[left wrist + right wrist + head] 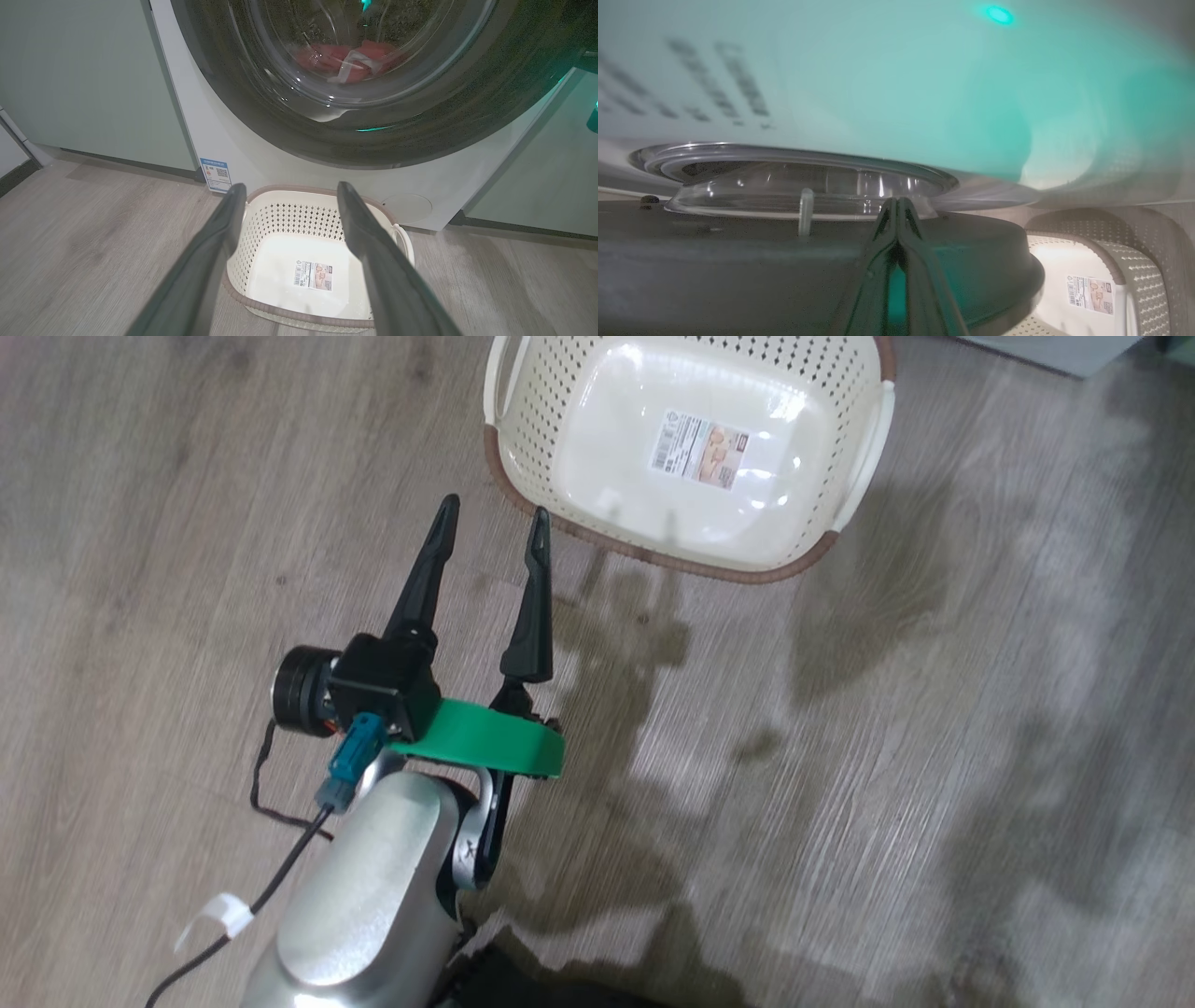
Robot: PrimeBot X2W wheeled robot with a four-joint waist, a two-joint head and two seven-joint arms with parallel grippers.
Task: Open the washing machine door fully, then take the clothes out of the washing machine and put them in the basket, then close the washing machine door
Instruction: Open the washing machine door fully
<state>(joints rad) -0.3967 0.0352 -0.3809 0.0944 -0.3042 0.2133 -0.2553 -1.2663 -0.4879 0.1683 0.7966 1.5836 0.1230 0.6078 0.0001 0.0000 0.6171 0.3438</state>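
Note:
The washing machine door is a round glossy black ring, and the red clothes with white trim lie behind its glass. In the right wrist view the door stands ajar, its clear bowl bulging toward the white washing machine. My right gripper is shut with nothing in it and lies in that gap along the door's inner face. The cream basket sits empty on the floor before the washing machine. My left gripper hangs open just short of the basket.
Pale green cabinets flank the washer on both sides. A blue sticker and a round service flap sit low on its front. Wood-look floor spreads around the basket.

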